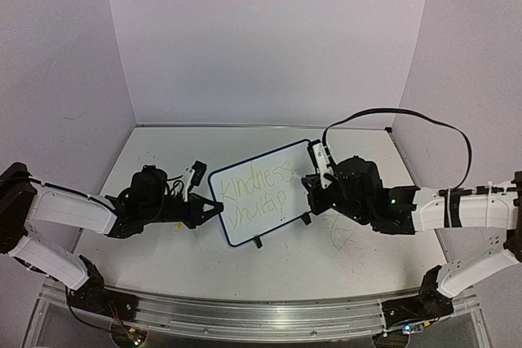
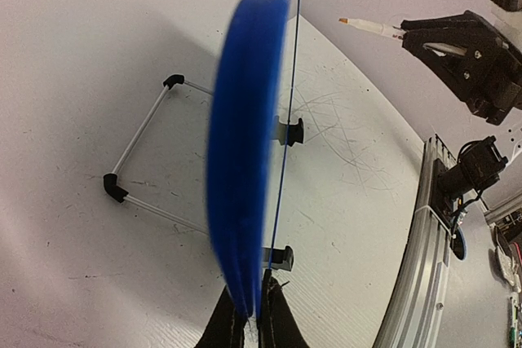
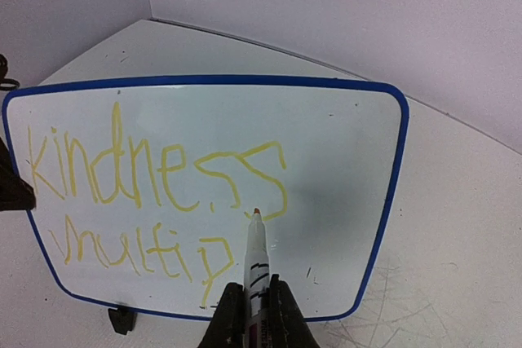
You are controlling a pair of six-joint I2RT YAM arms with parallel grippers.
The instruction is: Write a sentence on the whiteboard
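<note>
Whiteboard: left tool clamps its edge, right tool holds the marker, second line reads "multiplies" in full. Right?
No. Right wrist view: the second line on the whiteboard stops at "multip"; the left tool clamps its edge, the right tool holds the marker.

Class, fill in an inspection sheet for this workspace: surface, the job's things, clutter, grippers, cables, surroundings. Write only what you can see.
Surface: white tabletop, scuffed with grey scratches.
Job's things: whiteboard, blue-framed, upright on its wire stand. The yellow-green sentence reads "Kindness" above "multip". The marker has its tip at the board under "ss"; contact cannot be told.
Clutter: nothing seen.
Grippers: left gripper is shut on the whiteboard's edge; right gripper is shut on the marker.
Cables: black cable loops above the right arm.
Surroundings: plain pale walls on three sides; metal rail at the near edge.
</note>
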